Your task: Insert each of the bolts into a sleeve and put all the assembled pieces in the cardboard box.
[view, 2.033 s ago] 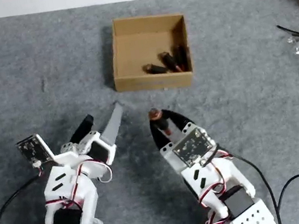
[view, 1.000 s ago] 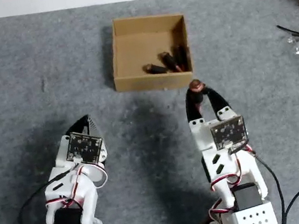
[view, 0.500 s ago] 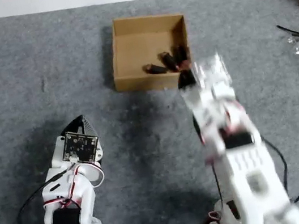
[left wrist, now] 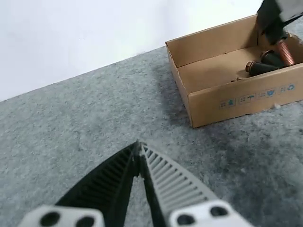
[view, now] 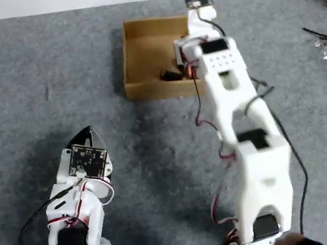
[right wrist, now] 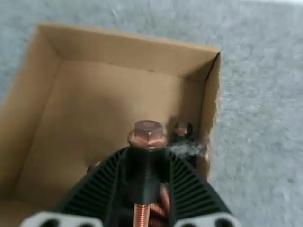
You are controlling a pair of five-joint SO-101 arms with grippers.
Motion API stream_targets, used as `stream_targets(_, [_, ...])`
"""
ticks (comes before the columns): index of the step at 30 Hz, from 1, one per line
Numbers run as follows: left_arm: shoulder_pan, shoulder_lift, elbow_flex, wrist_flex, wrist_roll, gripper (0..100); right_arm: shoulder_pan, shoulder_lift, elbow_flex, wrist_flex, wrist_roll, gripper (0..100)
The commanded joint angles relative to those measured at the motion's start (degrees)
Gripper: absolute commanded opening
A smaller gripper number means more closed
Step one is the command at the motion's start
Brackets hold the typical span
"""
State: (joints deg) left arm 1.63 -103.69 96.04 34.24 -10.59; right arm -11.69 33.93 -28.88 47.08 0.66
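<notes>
**Right gripper (right wrist: 147,156) hangs over the box with a loaded piece**

The right gripper is pinching a black sleeve (right wrist: 142,182) between its ribbed fingers, and the copper bolt (right wrist: 147,134) runs straight through it, its hex head poking out past the fingertips. The right arm (view: 236,104) is stretched from the lower right of the high view all the way up to the cardboard box (view: 164,89), which sits at upper centre. The wrist is above the box's right-hand part. Down inside, by the right wall, assembled pieces (view: 171,75) are already lying on the box floor, dark sleeves with copper ends showing.

Over at lower left of the high view, the left gripper (view: 90,133) has its fingers pressed together with nothing between them, the tip aimed toward the box but well apart from it. It hangs over the grey mat (view: 29,69) that covers the table.
</notes>
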Motion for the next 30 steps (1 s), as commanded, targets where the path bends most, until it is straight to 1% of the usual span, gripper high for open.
stream_targets(1, [-0.13,-0.4,1.1,0.09,-0.35,1,-0.31,9.89,-25.8,6.9,-0.7,0.5])
stream_targets(8, [-0.13,-0.4,1.1,0.09,-0.35,1,-3.21,29.58,-53.85,20.7,-0.62,0.5])
stream_targets(12, [-0.13,-0.4,1.1,0.09,-0.35,1,-5.58,36.88,-67.47,27.82,-0.62,1.0])
stream_targets(15, [-0.13,-0.4,1.1,0.09,-0.35,1,-6.81,38.9,-75.03,30.11,-0.62,3.0])
stream_targets(17, [-0.13,-0.4,1.1,0.09,-0.35,1,-7.08,38.64,-73.45,31.52,-0.7,11.1])
stream_targets(21, [-0.13,-0.4,1.1,0.09,-0.35,1,-6.99,38.11,-72.13,35.21,-0.79,35.2])
stream_targets(22, [-0.13,-0.4,1.1,0.09,-0.35,1,-6.9,37.76,-72.13,36.53,-0.79,39.3])
stream_targets(23, [-0.13,-0.4,1.1,0.09,-0.35,1,-6.9,36.97,-72.13,38.55,-0.79,41.3])
stream_targets(27, [-0.13,-0.4,1.1,0.09,-0.35,1,-6.73,32.22,-71.96,47.87,-1.05,41.0])
stream_targets(30, [-0.13,-0.4,1.1,0.09,-0.35,1,-6.73,28.26,-71.96,50.95,-1.05,41.0])
